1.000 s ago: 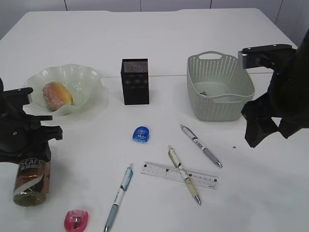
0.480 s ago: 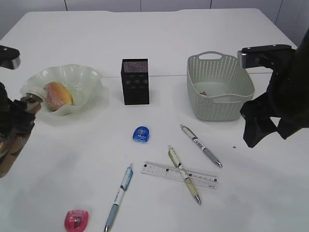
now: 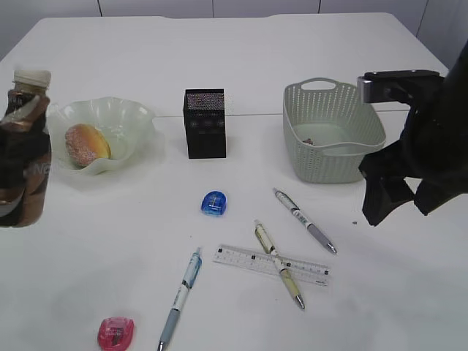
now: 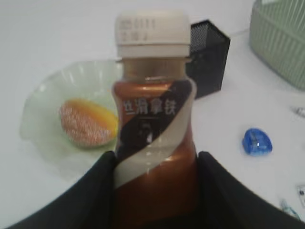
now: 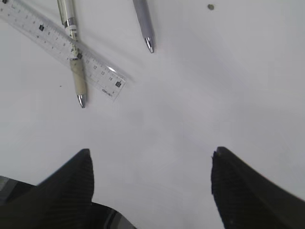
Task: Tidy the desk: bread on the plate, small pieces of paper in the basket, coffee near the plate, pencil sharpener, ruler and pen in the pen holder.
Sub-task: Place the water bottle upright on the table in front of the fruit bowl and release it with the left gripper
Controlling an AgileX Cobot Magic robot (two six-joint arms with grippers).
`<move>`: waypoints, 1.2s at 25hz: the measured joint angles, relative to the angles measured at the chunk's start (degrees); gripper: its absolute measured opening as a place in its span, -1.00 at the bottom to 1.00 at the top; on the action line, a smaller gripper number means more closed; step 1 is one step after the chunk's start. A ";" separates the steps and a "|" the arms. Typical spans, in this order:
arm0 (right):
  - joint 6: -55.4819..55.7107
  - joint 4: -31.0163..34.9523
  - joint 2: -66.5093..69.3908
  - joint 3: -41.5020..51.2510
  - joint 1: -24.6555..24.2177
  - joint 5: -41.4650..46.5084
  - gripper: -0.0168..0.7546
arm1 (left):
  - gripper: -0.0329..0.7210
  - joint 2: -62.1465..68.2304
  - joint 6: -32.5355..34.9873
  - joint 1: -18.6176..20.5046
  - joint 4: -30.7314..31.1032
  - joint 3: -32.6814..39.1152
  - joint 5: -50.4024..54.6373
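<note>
The coffee (image 3: 23,150), a brown bottle with a white cap, hangs upright at the far left beside the plate (image 3: 130,117), above the desk (image 3: 131,241). My left gripper (image 4: 155,160) is shut on its body. The bread (image 3: 86,144) lies in the plate. Right of the basket (image 3: 333,131), my right gripper (image 5: 151,151) hovers open and empty over bare desk. The ruler (image 3: 245,260) lies over a pen (image 3: 278,265), with two more pens (image 3: 305,220) (image 3: 180,296) nearby. A blue sharpener (image 3: 213,203) and a pink sharpener (image 3: 115,333) sit in front of the pen holder (image 3: 205,123).
Something small lies on the basket's floor (image 3: 308,141). A tiny dark speck (image 3: 355,222) sits on the desk near my right gripper. A seam runs across the desk behind the pen holder.
My left gripper has carried the coffee up from the front left of the desk and turned it upright beside the plate. The right arm has barely shifted.
</note>
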 joint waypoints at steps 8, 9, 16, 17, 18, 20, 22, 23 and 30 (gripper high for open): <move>0.00 0.94 0.00 0.00 0.00 0.25 0.50 | 0.06 2.50 0.08 0.00 0.08 7.27 -24.21; 0.00 0.98 0.00 0.00 0.00 0.25 0.50 | 0.06 3.32 0.08 0.00 0.08 7.43 -26.25; 0.00 1.25 0.00 0.00 0.00 0.28 0.50 | 0.05 9.59 0.08 0.00 0.08 7.43 -40.21; 0.00 1.25 0.00 0.00 0.00 0.28 0.50 | 0.05 10.21 0.08 0.00 0.08 7.43 -42.34; 0.00 1.25 0.00 0.00 0.00 0.28 0.50 | 0.05 10.74 0.08 0.00 0.08 7.43 -44.51; 0.00 1.25 0.00 0.00 0.00 0.18 0.50 | 0.05 12.00 0.08 0.00 0.08 7.43 -48.21; 0.00 1.25 0.00 0.00 0.00 -0.39 0.50 | 0.03 13.85 0.08 0.00 0.08 7.43 -50.83; 0.00 1.25 0.00 0.00 0.00 -0.63 0.50 | 0.02 14.71 0.08 0.00 0.08 7.43 -51.74; 0.00 0.59 0.00 0.00 0.00 -1.22 0.50 | 0.02 23.65 0.08 0.00 -4.39 7.32 -58.73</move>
